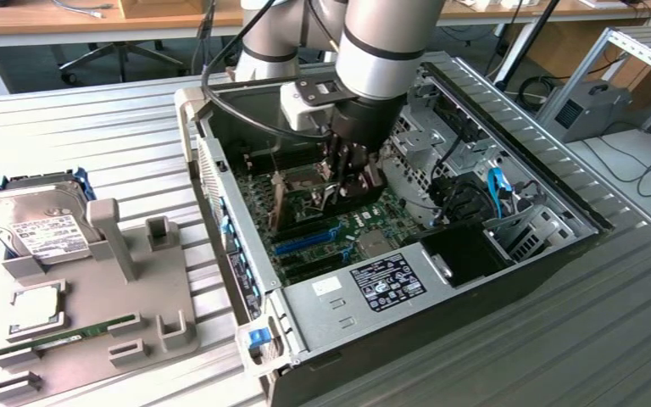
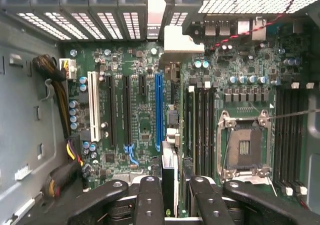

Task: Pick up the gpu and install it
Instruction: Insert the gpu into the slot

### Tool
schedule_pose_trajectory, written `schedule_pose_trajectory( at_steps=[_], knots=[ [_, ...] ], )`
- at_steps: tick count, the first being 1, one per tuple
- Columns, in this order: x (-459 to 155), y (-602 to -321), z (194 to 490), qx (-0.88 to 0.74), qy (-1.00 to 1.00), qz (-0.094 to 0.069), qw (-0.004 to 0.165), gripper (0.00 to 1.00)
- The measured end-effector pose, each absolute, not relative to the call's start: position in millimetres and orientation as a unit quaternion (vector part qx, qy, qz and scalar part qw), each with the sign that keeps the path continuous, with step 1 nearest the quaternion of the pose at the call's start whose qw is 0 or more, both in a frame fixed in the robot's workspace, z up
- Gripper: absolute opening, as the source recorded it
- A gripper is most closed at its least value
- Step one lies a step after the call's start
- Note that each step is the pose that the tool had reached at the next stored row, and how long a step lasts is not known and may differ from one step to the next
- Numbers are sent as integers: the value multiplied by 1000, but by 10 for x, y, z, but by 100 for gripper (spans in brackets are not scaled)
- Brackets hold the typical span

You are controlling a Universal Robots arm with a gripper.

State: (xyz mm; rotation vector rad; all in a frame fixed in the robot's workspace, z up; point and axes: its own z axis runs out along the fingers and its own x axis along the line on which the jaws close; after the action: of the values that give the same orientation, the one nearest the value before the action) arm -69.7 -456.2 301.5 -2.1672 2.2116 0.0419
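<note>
The gpu is seen edge-on in the wrist view as a thin upright card, with its silver end bracket toward the case's rear slot openings. My gripper is shut on it, one black finger on either side. The card hangs over the motherboard just beside the long blue expansion slot. In the exterior view my gripper reaches down inside the open computer case, low over the green motherboard. Whether the card's edge touches a slot I cannot tell.
On the board are a white slot, black slots, an empty CPU socket and memory slots. At the exterior view's left, a grey fixture holds a hard drive, a processor chip and a memory stick.
</note>
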Motion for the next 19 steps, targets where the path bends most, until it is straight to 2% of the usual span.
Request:
schedule_pose_trajectory(
  at_steps=[19],
  knots=[
    [-875,-4603,2887,-700,714,8,17,26]
  ],
)
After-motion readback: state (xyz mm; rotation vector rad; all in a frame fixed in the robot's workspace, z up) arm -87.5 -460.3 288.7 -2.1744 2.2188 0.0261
